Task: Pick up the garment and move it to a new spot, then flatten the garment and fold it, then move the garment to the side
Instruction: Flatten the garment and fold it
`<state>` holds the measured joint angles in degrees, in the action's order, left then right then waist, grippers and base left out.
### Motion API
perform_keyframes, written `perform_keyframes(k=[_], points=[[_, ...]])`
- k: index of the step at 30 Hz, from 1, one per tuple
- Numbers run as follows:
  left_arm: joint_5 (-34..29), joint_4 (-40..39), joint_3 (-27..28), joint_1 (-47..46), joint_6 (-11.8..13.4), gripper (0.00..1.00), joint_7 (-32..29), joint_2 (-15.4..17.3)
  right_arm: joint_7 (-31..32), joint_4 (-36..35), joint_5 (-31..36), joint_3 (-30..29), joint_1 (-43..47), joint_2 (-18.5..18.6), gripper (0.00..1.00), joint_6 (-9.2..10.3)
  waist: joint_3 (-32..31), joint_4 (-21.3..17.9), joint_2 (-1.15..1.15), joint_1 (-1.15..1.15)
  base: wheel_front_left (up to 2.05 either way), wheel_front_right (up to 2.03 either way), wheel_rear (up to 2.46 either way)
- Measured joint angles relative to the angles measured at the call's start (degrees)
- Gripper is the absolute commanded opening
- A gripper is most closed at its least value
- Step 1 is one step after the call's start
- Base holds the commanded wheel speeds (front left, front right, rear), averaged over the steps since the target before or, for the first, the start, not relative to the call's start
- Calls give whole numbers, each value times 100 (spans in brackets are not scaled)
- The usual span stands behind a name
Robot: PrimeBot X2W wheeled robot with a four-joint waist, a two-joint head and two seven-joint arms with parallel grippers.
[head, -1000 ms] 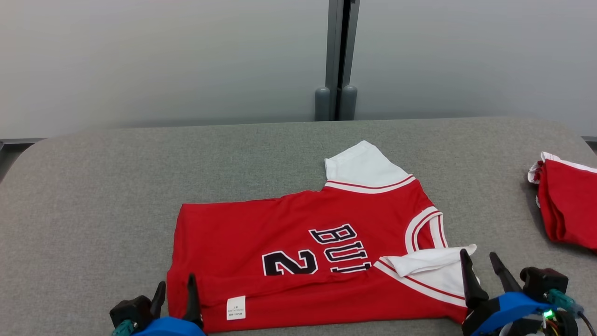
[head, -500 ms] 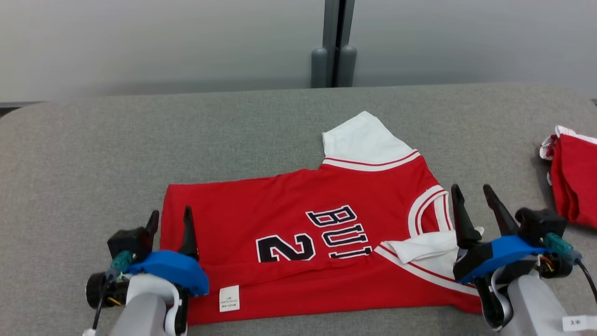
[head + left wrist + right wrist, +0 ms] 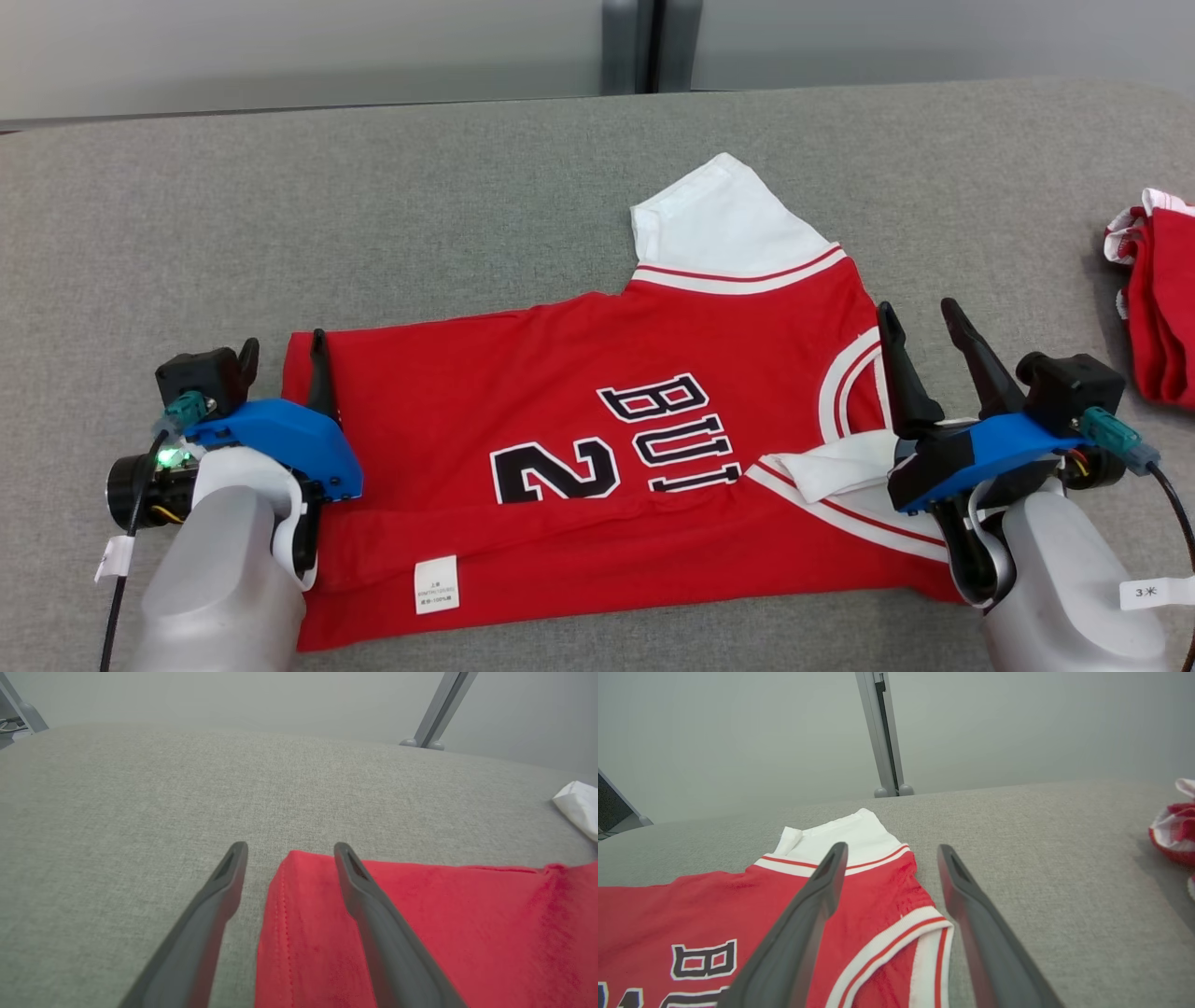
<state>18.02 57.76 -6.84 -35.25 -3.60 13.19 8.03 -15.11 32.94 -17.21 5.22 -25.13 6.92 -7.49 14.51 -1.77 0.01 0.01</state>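
Left gripper (image 3: 284, 341): fingers spread wide, holding nothing. They straddled the far hem corner of the red short-sleeved jersey with white sleeves and black lettering (image 3: 560, 392), one finger over red cloth, the other over bare bench. Right gripper (image 3: 918, 308): also wide and empty, set at the white-banded collar, inner finger over the shoulder, outer finger past the collar. I could not tell whether any fingertip touched the cloth.

The jersey lay spread across the middle of the grey fabric-covered bench (image 3: 373, 187), hem toward my left and collar toward my right. Its near white sleeve (image 3: 831, 471) was turned in over the chest.

My judgement: light, limp knit that would sag and crease if lifted at one point. The corners were the best hold, hem on the left and shoulder on the right. The rough bench cover might drag on it.

Around it: a second bundled red-and-white garment (image 3: 1158, 317) sat at the bench's right edge, well apart. Nothing stood between my grippers and the corners.
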Motion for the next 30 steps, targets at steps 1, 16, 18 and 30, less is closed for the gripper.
perform_keyframes(k=[1, 16, 18, 30], points=[[12, 71, -2, -32, -9, 100, 2, 2, 0, -4, -15, 2, -2, 18, 100, 0, 21, -4, 0, 0, 0, 0, 0], [197, 942, -59, -652, -83, 46, -131, -57, 0, 92, -213, 223, -447, 291, 100, 0, 392, -94, 0, 0, 0, 0, 0], [197, 1020, -102, -747, -108, 0, -167, -70, 0, 171, -271, 269, -594, 353, 100, 0, 431, -78, 0, -1, 0, 0, 0], [155, 879, -385, -1079, -247, 0, 105, -369, 691, 1372, -597, 1136, -2354, 1117, 100, 0, 698, 375, 0, 0, 0, 0, 0]])
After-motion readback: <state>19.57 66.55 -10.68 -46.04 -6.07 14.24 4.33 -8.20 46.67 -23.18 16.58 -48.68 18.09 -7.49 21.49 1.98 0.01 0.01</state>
